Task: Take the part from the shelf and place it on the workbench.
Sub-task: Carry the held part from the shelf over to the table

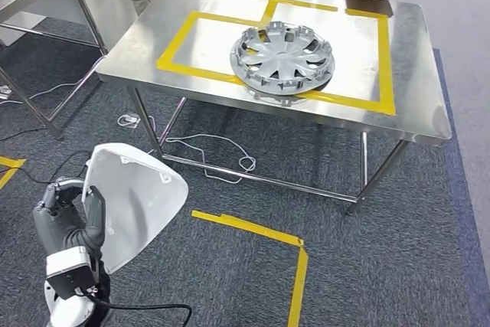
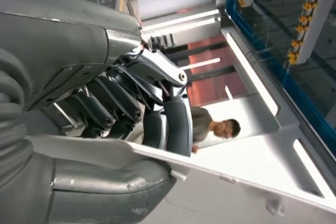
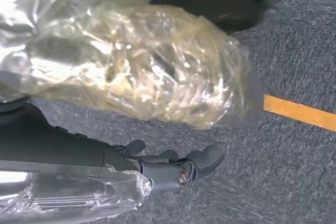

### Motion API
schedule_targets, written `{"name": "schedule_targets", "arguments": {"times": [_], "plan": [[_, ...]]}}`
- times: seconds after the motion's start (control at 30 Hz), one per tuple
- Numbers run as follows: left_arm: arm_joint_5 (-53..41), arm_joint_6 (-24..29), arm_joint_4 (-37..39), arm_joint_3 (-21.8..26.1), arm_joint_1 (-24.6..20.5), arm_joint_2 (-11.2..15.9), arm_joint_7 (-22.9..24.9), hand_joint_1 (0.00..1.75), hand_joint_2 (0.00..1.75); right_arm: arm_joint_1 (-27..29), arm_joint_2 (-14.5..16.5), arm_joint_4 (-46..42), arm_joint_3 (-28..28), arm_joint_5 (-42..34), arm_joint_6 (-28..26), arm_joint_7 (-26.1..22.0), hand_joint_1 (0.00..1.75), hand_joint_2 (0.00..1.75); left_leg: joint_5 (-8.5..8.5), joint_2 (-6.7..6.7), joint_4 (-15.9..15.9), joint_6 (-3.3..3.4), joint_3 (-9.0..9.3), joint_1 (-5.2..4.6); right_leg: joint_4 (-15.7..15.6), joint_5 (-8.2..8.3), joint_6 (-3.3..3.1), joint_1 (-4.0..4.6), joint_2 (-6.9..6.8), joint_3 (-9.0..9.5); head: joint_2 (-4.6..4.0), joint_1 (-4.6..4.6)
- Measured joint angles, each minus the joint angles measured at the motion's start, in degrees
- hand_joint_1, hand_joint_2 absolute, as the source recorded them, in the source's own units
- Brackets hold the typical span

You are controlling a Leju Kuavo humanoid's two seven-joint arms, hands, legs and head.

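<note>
The left hand (image 1: 69, 223) grips a white part (image 1: 135, 201) by its edge, thumb on one face and dark fingers (image 2: 118, 103) on the other, holding it low over the grey carpet (image 1: 375, 266), well short of the workbench (image 1: 416, 105). On the bench a silver hubcap (image 1: 283, 59) lies across a yellow tape outline (image 1: 179, 36). The right hand (image 3: 170, 166) hangs over the carpet, wrapped in clear plastic (image 3: 130, 66), fingers stretched out and holding nothing. A person (image 2: 213, 127) stands behind the part
</note>
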Motion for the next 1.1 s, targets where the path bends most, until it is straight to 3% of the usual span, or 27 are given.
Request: {"name": "schedule_targets", "arguments": {"times": [0.07,0.1,0.13,0.2,0.23,0.27,0.33,0.37,0.4,0.43,0.47,0.53,0.57,0.6,0.63,0.67,0.73,0.77,0.8,0.83,0.87,0.93,0.97,1.0,1.07,1.1], "plan": [[0.00,-0.02,0.00,0.00,0.13,0.00,0.01,1.75,1.75,0.33,0.00,0.00,-0.01,-0.01,0.00,0.05,0.00,0.00,-1.30,-0.04,0.00,-0.10,1.37,-0.01,2.91,-1.46,0.17,-0.04,-0.05,-3.89,0.00,0.00],[0.01,-0.03,0.00,0.01,0.16,-0.01,0.01,1.75,1.75,0.51,0.00,0.01,-0.01,-0.01,0.01,0.07,0.00,0.00,-2.07,-0.07,-0.01,-0.18,2.28,0.00,1.61,-1.12,0.14,-0.05,-0.08,-4.52,0.00,0.01],[0.02,-0.04,0.00,0.01,0.18,-0.01,0.01,1.75,1.75,0.70,0.00,0.01,-0.01,-0.01,0.01,0.08,0.00,0.00,-2.98,-0.09,-0.01,-0.31,3.31,0.00,-1.31,0.47,-0.01,-0.05,-0.17,-4.42,0.00,0.00],[0.03,-0.09,0.01,0.03,0.26,-0.01,0.03,1.75,1.75,1.03,0.00,0.04,-0.01,0.00,0.03,0.13,0.00,0.00,-4.86,-0.14,-0.15,-0.75,5.32,0.01,-7.07,6.54,-0.58,0.19,-0.64,-3.42,0.00,-0.06],[0.04,-0.11,0.01,0.03,0.31,-0.01,0.05,1.75,1.75,1.06,0.00,0.05,-0.01,0.00,0.05,0.17,0.00,0.00,-5.75,-0.16,-0.43,-1.13,6.21,0.05,-8.58,8.49,-1.04,0.43,-0.86,-2.71,0.00,-0.06],[0.04,-0.14,-0.01,0.04,0.35,-0.03,0.09,1.75,1.75,1.03,0.00,0.05,-0.01,0.00,0.06,0.20,0.00,0.00,-6.28,-0.16,-0.72,-1.54,7.23,0.11,-9.01,9.33,-1.56,0.71,-0.97,-2.06,0.00,-0.08],[0.05,-0.16,-0.10,0.04,0.27,-0.10,0.14,1.75,1.75,0.75,-0.01,0.03,-0.01,0.00,0.07,0.22,0.00,0.00,-5.50,-0.14,0.26,-2.37,8.02,0.26,-9.38,7.64,-2.62,0.91,-0.77,-0.15,0.01,-0.03],[0.04,-0.16,-0.15,0.04,0.17,-0.14,0.15,1.75,1.75,0.62,-0.02,0.02,-0.01,0.00,0.07,0.21,0.00,0.00,-3.94,-0.14,2.91,-2.63,7.08,0.28,-9.94,7.11,-3.01,0.78,-0.65,0.98,0.01,-0.09],[0.04,-0.16,-0.19,0.03,0.09,-0.15,0.14,1.75,1.75,0.52,-0.02,0.02,-0.01,0.00,0.07,0.21,0.00,0.00,-2.34,-0.16,6.72,-2.84,4.94,0.28,-10.53,6.47,-3.33,0.60,-0.57,2.29,0.01,-0.21],[0.04,-0.16,-0.20,0.03,0.07,-0.14,0.14,1.75,1.75,0.44,-0.02,0.02,-0.01,0.00,0.07,0.21,0.00,0.00,-1.59,-0.17,11.04,-2.99,2.07,0.27,-11.14,5.81,-3.56,0.41,-0.48,3.70,0.01,-0.32],[0.05,-0.16,-0.20,0.02,0.12,-0.14,0.14,1.75,1.75,0.44,-0.01,0.02,-0.01,0.00,0.07,0.21,0.00,0.00,-2.11,-0.17,14.60,-3.10,-0.87,0.25,-11.61,5.00,-3.75,0.36,-0.41,5.08,0.00,-0.44],[0.07,-0.15,-0.20,0.03,0.25,-0.14,0.16,1.75,1.75,0.54,0.02,0.02,-0.01,0.00,0.08,0.21,0.00,0.00,-7.22,-0.17,17.55,-3.32,-5.82,0.25,-12.31,3.14,-3.90,0.24,-0.06,8.00,0.00,-0.53],[0.07,-0.15,-0.20,0.03,0.30,-0.14,0.16,1.75,1.75,0.61,0.04,0.02,-0.01,0.00,0.09,0.21,0.00,0.00,-10.09,-0.17,17.40,-3.39,-7.68,0.25,-12.53,2.12,-3.88,0.17,0.19,9.53,0.00,-0.59],[0.07,-0.16,-0.20,0.04,0.33,-0.13,0.16,1.75,1.75,0.69,0.05,0.02,-0.01,0.00,0.09,0.21,0.00,0.00,-11.90,-0.16,16.40,-3.42,-9.18,0.25,-12.67,1.00,-3.77,0.07,0.47,11.11,0.00,-0.60],[0.07,-0.16,-0.19,0.04,0.38,-0.09,0.16,1.75,1.75,0.77,0.08,0.03,-0.01,0.00,0.09,0.22,0.00,0.00,-11.51,-0.16,14.56,-3.39,-10.28,0.24,-12.77,-0.19,-3.62,-0.02,0.70,12.67,0.00,-0.67],[0.07,-0.16,-0.19,0.05,0.47,-0.01,0.16,1.75,1.75,0.92,0.10,0.04,-0.01,0.00,0.09,0.21,0.00,0.00,-7.87,-0.13,11.77,-3.26,-11.04,0.24,-12.91,-1.47,-3.44,-0.09,0.86,14.09,0.00,-0.75],[0.10,-0.16,-0.13,0.06,0.71,0.14,0.20,1.75,1.75,1.03,0.12,0.08,-0.01,0.00,0.10,0.24,0.00,0.00,1.95,-0.01,6.72,-2.99,-11.86,0.17,-13.02,-4.21,-2.96,0.10,1.18,16.95,-0.01,-1.20],[0.14,-0.17,-0.14,0.05,0.81,0.16,0.24,1.75,1.75,0.98,0.11,0.08,-0.01,0.00,0.09,0.26,0.00,0.00,5.16,-0.02,5.42,-2.75,-11.77,0.15,-13.35,-5.25,-2.63,0.25,1.27,18.41,-0.01,-1.32],[0.17,-0.17,-0.21,0.04,0.75,0.16,0.27,1.75,1.75,0.80,0.11,0.08,-0.01,0.00,0.09,0.27,0.00,0.00,5.81,-0.08,5.01,-2.51,-11.44,0.15,-13.26,-5.45,-2.23,0.42,1.35,19.51,-0.01,-1.43],[0.19,-0.18,-0.30,0.04,0.57,0.14,0.29,1.75,1.75,0.57,0.10,0.06,-0.01,0.00,0.09,0.27,0.00,0.00,5.43,-0.17,4.96,-2.12,-10.59,0.24,-12.73,-5.00,-1.82,0.49,1.30,19.70,0.00,-1.44],[0.21,-0.17,-0.40,0.07,0.40,0.12,0.29,1.75,1.75,0.34,0.10,0.04,-0.01,0.00,0.09,0.26,0.00,0.00,5.24,-0.26,4.60,-1.72,-9.68,0.35,-10.90,-3.72,-1.49,0.48,1.10,19.21,0.00,-1.32],[0.36,-0.17,-0.48,0.15,0.21,0.02,0.30,1.75,1.75,-0.06,0.09,0.03,0.02,-0.02,0.08,0.22,0.00,0.00,4.90,-0.29,3.70,-1.11,-7.86,0.50,-4.08,-1.70,-0.87,0.43,0.46,14.86,0.00,-1.12],[0.53,-0.16,-0.48,0.17,0.25,-0.08,0.31,1.75,1.75,-0.14,0.09,0.04,0.04,-0.04,0.07,0.22,0.00,0.00,4.41,-0.32,3.27,-0.92,-7.11,0.49,-0.63,-2.29,-0.59,0.38,0.14,12.06,-0.01,-0.93],[0.71,-0.10,-0.48,0.19,0.26,-0.17,0.33,1.75,1.75,-0.16,0.09,0.04,0.05,-0.07,0.05,0.25,0.00,0.00,3.89,-0.40,2.88,-0.79,-6.37,0.46,1.79,-4.23,-0.37,0.36,-0.03,9.40,0.00,-0.91],[1.18,0.21,-0.48,0.20,0.26,-0.41,0.34,1.75,1.75,-0.06,0.09,0.04,0.05,-0.13,0.00,0.33,0.00,0.00,2.71,-0.60,2.44,-0.62,-4.76,0.35,3.03,-8.90,-0.33,0.35,-0.08,5.57,0.00,-0.83],[1.49,0.44,-0.48,0.20,0.24,-0.55,0.36,1.75,1.75,-0.02,0.10,0.04,0.05,-0.15,-0.03,0.38,0.00,0.00,2.04,-0.67,2.36,-0.58,-3.84,0.24,1.92,-9.53,-0.56,0.40,-0.08,4.54,0.00,-0.80]]}}
